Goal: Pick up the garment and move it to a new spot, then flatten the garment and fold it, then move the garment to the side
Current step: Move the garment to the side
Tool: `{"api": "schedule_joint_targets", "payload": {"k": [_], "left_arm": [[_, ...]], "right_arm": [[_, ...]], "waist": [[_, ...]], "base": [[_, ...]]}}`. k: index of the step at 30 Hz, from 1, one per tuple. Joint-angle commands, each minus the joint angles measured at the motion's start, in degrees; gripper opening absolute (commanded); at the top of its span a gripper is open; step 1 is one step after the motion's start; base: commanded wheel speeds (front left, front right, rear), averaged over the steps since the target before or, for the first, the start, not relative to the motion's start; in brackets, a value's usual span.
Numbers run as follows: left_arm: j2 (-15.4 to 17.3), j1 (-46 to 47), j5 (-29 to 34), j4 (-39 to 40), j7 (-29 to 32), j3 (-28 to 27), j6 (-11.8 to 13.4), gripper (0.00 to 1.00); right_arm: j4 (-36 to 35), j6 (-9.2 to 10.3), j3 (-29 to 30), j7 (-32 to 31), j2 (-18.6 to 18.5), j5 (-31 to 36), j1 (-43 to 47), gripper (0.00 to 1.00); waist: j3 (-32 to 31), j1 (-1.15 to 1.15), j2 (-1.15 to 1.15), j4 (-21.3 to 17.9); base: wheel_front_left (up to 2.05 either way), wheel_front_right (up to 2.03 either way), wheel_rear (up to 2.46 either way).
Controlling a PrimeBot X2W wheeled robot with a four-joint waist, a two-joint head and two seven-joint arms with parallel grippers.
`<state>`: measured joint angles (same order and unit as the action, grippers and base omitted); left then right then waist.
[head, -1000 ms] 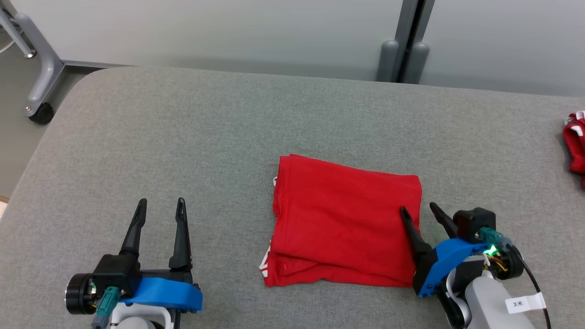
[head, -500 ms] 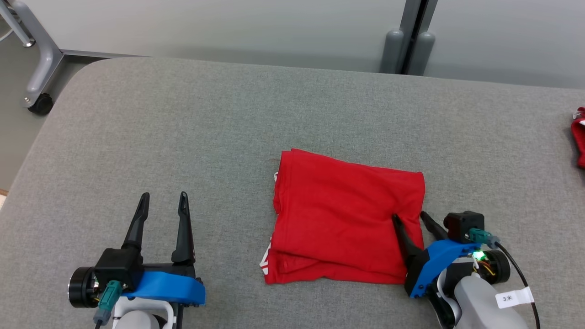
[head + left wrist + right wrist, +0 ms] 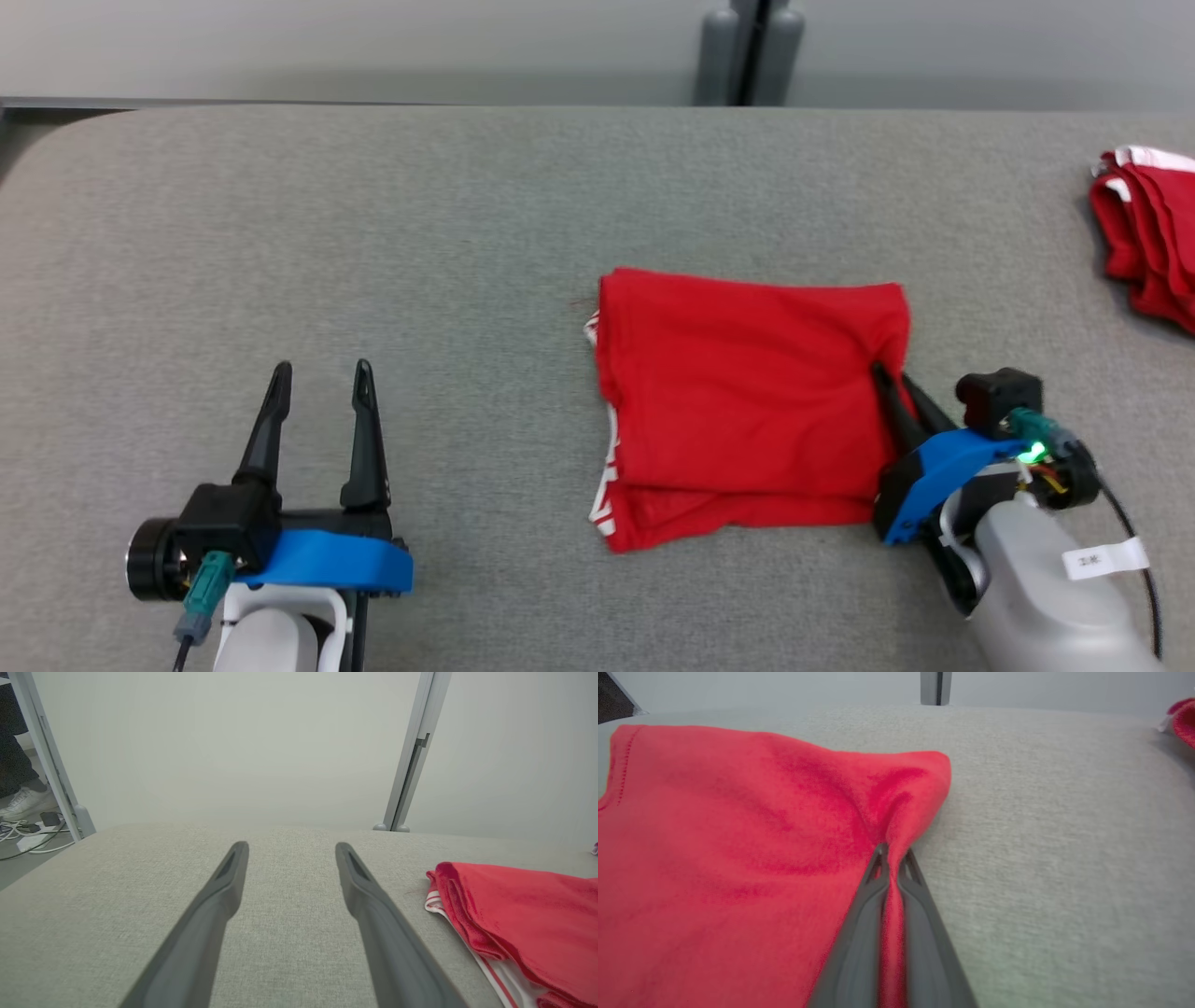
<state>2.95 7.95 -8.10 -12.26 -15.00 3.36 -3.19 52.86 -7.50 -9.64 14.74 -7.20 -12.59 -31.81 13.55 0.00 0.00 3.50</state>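
The garment (image 3: pixel 747 401) is a red cloth with white trim, folded into a rough rectangle on the grey table (image 3: pixel 467 233). My right gripper (image 3: pixel 892 378) is shut on the garment's right edge, and the right wrist view shows a ridge of red garment (image 3: pixel 738 835) pinched between the closed fingers of that gripper (image 3: pixel 891 851). My left gripper (image 3: pixel 317 373) is held open above bare table well to the left of the cloth. In the left wrist view the open left gripper (image 3: pixel 289 847) holds nothing, and the garment (image 3: pixel 523 924) lies to its right.
A second red and white cloth (image 3: pixel 1148 233) lies bunched at the table's far right edge. A grey post (image 3: pixel 747 47) stands behind the table against the pale wall. In the left wrist view, cables and a person's shoe (image 3: pixel 23 805) are on the floor at far left.
My right gripper has closed on the garment's right edge, bunching the cloth there. The head camera has shifted, so the whole scene sits differently. The left gripper has moved a little and is still open.
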Motion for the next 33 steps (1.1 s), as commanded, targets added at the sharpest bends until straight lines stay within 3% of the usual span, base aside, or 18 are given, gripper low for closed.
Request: {"api": "schedule_joint_targets", "payload": {"k": [1, 15, 26, 33], "left_arm": [[-0.05, 1.38, 0.18, 0.51, -0.26, -0.02, -0.16, 1.00], [0.14, 6.48, 1.99, 2.63, -0.25, -0.24, -1.20, 1.00], [0.15, 8.50, 2.45, 2.81, -0.26, 0.02, -1.82, 1.00], [0.11, 9.69, 2.72, 4.16, -0.26, 0.03, -1.98, 1.00]], "right_arm": [[-1.02, 0.01, 0.35, 0.38, -1.04, 0.51, -0.89, 0.00], [-12.53, 0.01, 5.66, -0.09, -10.76, 1.60, 2.02, 0.00], [-21.92, 0.01, 3.86, -5.09, -14.53, 3.78, -4.10, 0.00], [-25.60, 0.01, 4.05, -9.90, -20.09, 3.16, -10.25, 0.00]], "waist": [[0.57, 0.00, 0.00, -0.73], [7.70, 0.00, 0.00, -6.46], [10.09, 0.00, 0.00, -6.49], [12.86, 0.00, 0.00, -6.39]], "base": [[0.00, 0.00, 0.00], [0.00, 0.00, 0.00], [0.00, 0.00, 0.00], [0.00, 0.00, 0.00]]}}
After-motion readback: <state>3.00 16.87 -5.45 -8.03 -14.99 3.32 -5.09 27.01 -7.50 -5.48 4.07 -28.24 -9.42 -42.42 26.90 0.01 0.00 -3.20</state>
